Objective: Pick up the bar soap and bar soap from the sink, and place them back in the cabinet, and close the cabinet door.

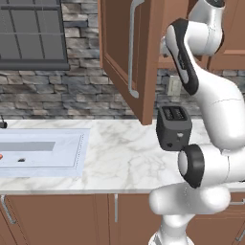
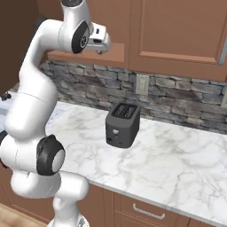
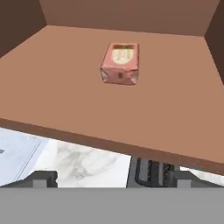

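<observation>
A pinkish-tan bar soap (image 3: 120, 63) lies flat on the shelf of the cabinet (image 3: 61, 100), toward the back. My gripper (image 3: 113, 178) is open and empty. It hovers at the shelf's front edge, well short of the soap, and its hand (image 2: 100, 42) is level with the cabinet's bottom board (image 2: 116, 56). The cabinet door (image 1: 119, 62) stands swung open, its long silver handle (image 1: 132, 52) facing the room. The sink (image 1: 67, 143) lies at the left of the counter, and a sliver of orange bar soap (image 1: 1, 156) shows in its basin at the picture's edge.
A black toaster (image 1: 173, 127) stands on the marble counter (image 1: 129, 153) under the cabinet, right below my hand. A stone backsplash with a wall outlet (image 2: 142, 84) runs behind. A window (image 1: 31, 33) hangs above the sink. Closed upper cabinets (image 2: 177, 31) continue to the right.
</observation>
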Motion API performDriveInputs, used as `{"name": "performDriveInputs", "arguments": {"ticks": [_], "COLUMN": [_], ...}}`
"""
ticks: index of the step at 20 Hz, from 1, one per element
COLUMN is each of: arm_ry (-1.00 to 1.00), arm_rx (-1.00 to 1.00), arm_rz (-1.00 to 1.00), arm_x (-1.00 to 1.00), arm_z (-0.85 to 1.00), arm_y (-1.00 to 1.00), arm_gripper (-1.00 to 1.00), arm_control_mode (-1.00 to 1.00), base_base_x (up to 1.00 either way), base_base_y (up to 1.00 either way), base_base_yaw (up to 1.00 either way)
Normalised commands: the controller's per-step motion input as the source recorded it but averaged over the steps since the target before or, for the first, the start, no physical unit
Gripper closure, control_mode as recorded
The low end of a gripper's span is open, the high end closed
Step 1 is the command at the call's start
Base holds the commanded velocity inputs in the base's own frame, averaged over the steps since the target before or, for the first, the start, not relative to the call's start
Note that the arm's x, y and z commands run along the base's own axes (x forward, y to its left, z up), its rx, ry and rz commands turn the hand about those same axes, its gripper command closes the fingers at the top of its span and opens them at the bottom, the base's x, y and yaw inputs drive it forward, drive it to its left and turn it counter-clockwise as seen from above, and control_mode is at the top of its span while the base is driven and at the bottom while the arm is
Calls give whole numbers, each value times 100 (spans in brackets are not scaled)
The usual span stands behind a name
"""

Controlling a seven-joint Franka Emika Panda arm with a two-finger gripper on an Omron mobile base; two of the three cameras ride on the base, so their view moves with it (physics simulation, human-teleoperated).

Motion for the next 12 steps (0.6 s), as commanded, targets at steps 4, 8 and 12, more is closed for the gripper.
{"name": "performDriveInputs", "arguments": {"ticks": [4,8,12], "arm_ry": [-1,0,4], "arm_rx": [0,0,0], "arm_rz": [0,0,0], "arm_x": [-91,-86,-75], "arm_z": [-13,-6,0], "arm_y": [0,0,0], "arm_gripper": [-100,-100,-100], "arm_control_mode": [-100,-100,-100], "base_base_x": [0,0,0], "base_base_y": [0,0,0], "base_base_yaw": [0,0,0]}}
